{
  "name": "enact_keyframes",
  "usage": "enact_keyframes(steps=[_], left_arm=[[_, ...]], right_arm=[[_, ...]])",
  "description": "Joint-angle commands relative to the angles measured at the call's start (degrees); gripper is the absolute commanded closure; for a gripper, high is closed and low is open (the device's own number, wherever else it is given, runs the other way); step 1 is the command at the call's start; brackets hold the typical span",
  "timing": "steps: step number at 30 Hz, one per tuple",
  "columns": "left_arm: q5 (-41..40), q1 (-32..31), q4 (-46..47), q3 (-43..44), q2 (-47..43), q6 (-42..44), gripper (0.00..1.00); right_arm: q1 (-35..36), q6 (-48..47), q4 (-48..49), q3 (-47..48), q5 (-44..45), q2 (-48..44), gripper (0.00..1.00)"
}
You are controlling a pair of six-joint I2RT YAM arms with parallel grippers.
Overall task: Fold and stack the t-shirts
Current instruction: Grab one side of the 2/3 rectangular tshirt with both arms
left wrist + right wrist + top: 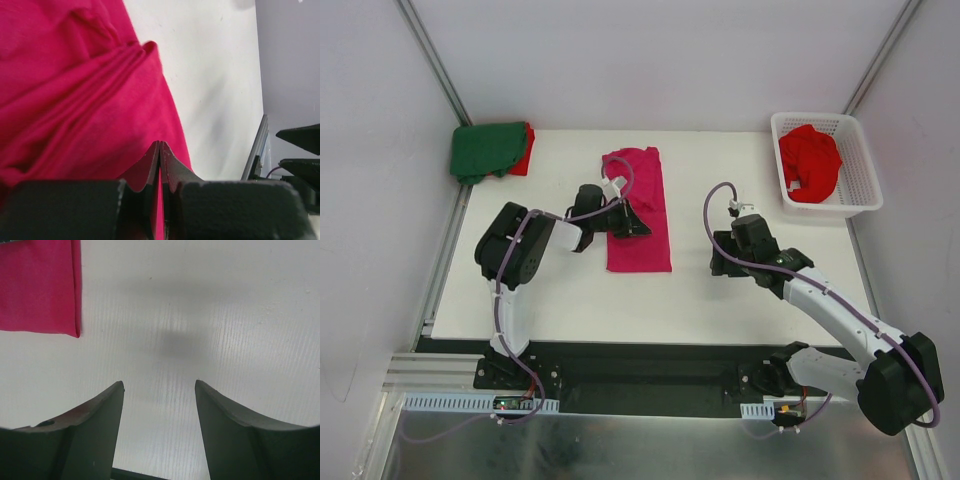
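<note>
The magenta-pink t-shirt (645, 250) lies in the middle of the white table (570, 300), folded into a long narrow strip running away from the arms, its far end rumpled. The left gripper (634, 228) is down on the strip's middle. In its wrist view the fingers (150, 160) are pressed together with a sliver of pink cloth pinched between them, and gathered pleats rise just beyond. The right gripper (723, 267) hangs over bare table well right of the shirt, jaws spread wide and holding nothing. At the far left corner a folded dark green t-shirt (485, 150) rests on a red t-shirt (526, 150). At the far right a white lattice basket (857, 175) holds a crumpled red t-shirt (810, 160). A small white tag (795, 186) on that shirt is too small to read.
</note>
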Motion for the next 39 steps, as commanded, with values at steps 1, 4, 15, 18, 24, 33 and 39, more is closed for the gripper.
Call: enact_keyframes(steps=[1,4,15,18,24,33,39], left_arm=[[2.53,2.14,4.91,2.76,1.63,-1.18,1.00],[2.70,3.55,4.21,3.99,3.12,-0.48,1.00],[3.23,5.84,0.43,10.41,7.79,0.75,1.00],[3.06,6.19,-0.97,12.16,8.58,1.46,1.00],[4.46,6.98,-2.65,15.15,8.41,1.81,1.00],[3.68,7.24,-7.48,8.67,-5.20,5.93,1.00],[-2.83,8.47,-8.19,-7.76,-20.13,8.58,1.00]], right_arm=[[0.13,0.51,0.64,0.06,0.14,0.23,0.38],[0.04,0.51,0.64,0.23,0.05,0.41,0.38],[0.04,0.51,0.20,0.41,0.49,0.76,0.37],[0.13,0.42,0.11,0.59,0.58,0.85,0.37],[0.13,0.42,-0.07,0.76,0.49,0.85,0.37],[0.04,0.77,1.86,0.15,-1.52,2.69,0.37],[0.30,1.65,4.33,-0.38,-3.99,5.33,0.37]])
